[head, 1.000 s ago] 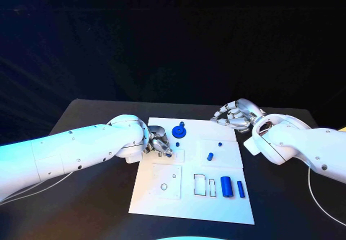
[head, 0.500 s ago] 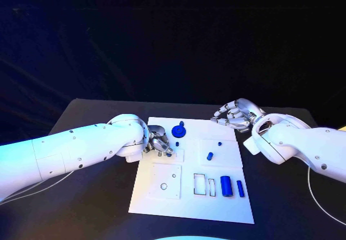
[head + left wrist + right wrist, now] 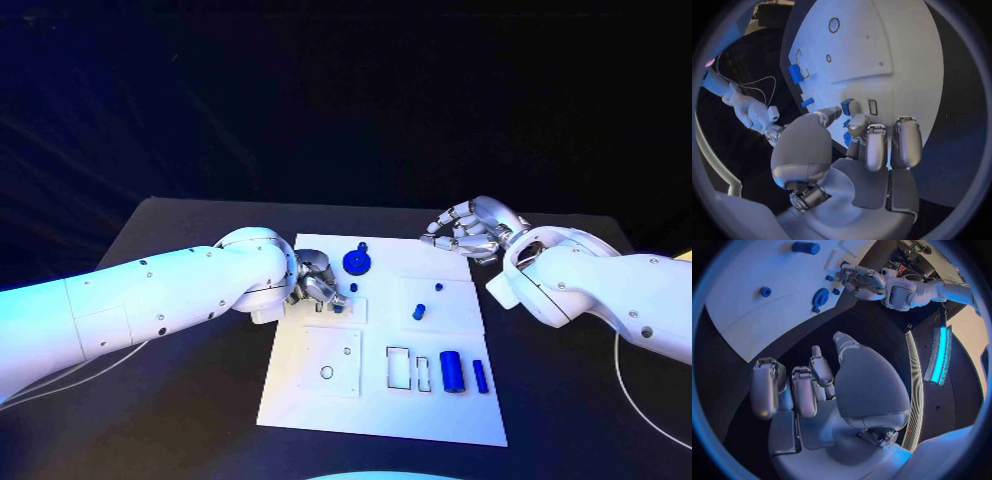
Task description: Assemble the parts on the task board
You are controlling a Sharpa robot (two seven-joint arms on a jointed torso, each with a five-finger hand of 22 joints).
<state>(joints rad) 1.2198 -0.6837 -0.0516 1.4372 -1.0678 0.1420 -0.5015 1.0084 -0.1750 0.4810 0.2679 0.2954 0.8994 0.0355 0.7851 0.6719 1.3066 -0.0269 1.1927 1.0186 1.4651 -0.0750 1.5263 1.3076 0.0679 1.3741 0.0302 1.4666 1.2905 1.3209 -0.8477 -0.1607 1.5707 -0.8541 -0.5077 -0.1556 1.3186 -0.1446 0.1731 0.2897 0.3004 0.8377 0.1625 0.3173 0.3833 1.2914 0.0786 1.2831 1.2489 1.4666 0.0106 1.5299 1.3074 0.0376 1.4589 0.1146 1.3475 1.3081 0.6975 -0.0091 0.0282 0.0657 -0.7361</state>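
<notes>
We count one task board (image 3: 378, 400), white, on black table (image 3: 188, 400). On board: seven blue parts – round gear-like piece (image 3: 358, 263), two small pegs (image 3: 420, 311), large cylinder (image 3: 453, 372), slim bar (image 3: 480, 377), two small pieces at left hand (image 3: 319, 283). Two hands total, right hand (image 3: 464, 232) off board's far right corner.

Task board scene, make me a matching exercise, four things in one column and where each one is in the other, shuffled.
Things:
1. left hand
2. right hand
3. large blue cylinder
4. round blue disc

Places:
A. over the black table, off the board's far right corner
B. at the task board's left edge, by small blue parts
C. near the board's far edge
D. on the board's near right part

Pairs: 1-B, 2-A, 3-D, 4-C
</notes>
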